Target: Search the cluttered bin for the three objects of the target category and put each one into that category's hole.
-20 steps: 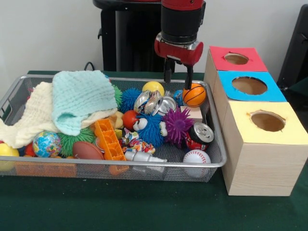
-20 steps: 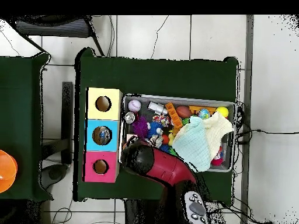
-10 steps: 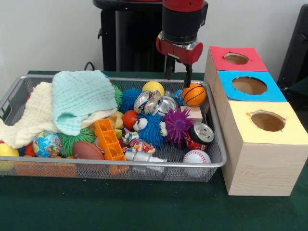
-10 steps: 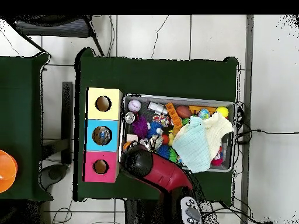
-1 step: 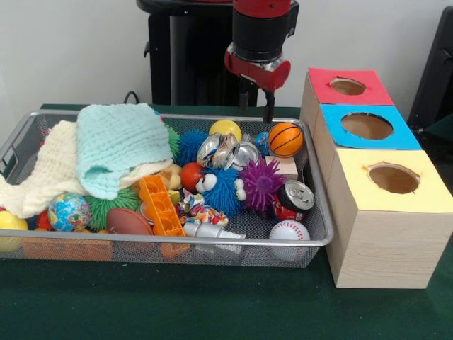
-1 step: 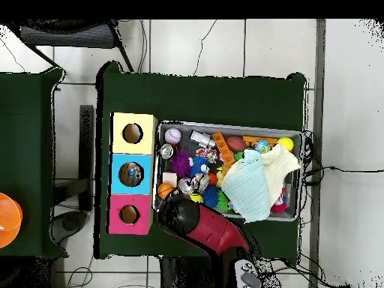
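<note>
My gripper (image 5: 255, 106) hangs open and empty above the bin's far rim, up and to the left of the small basketball (image 5: 285, 139). That ball rests on the clutter at the bin's far right corner, and it also shows beside the arm from overhead as the basketball (image 6: 165, 190). A baseball (image 5: 289, 231), a yellow ball (image 5: 225, 129), a globe ball (image 5: 69, 212) and a brown football (image 5: 129, 222) lie elsewhere in the wire bin (image 5: 212, 243). In the overhead view the red arm (image 6: 202, 229) hides the gripper.
Three wooden boxes with holes stand right of the bin: red (image 5: 347, 86), blue (image 5: 367, 126), yellow (image 5: 393, 178). Cans (image 5: 290, 200), spiky toys (image 5: 260, 183), an orange block (image 5: 160, 207) and cloths (image 5: 117, 145) crowd the bin. Something sits inside the blue hole (image 6: 130, 174).
The gripper has drawn back from just beside the basketball toward the bin's far rim. It stays empty. The basketball has not moved.
</note>
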You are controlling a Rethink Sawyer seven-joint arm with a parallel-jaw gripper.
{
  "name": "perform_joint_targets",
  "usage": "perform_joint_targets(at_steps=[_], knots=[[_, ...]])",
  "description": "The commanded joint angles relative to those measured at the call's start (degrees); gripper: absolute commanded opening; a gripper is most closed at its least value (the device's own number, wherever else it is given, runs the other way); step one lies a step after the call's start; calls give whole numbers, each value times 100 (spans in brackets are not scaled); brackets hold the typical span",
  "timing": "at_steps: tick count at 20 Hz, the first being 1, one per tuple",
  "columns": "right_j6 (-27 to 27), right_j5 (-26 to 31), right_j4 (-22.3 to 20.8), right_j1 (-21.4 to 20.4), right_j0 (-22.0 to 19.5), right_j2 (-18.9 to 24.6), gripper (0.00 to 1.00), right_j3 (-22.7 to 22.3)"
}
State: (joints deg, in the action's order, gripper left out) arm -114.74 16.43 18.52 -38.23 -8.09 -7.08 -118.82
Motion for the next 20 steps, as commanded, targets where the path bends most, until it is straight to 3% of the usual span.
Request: perform_joint_targets(at_steps=[1, 6, 10, 20], knots=[[-1195, -837, 290, 510, -548, 719, 100, -213], [-1248, -1430, 125, 827, -967, 1146, 100, -389], [-1309, -1593, 101, 953, -948, 1222, 100, -307], [-1474, -828, 559, 554, -312, 1092, 100, -289]])
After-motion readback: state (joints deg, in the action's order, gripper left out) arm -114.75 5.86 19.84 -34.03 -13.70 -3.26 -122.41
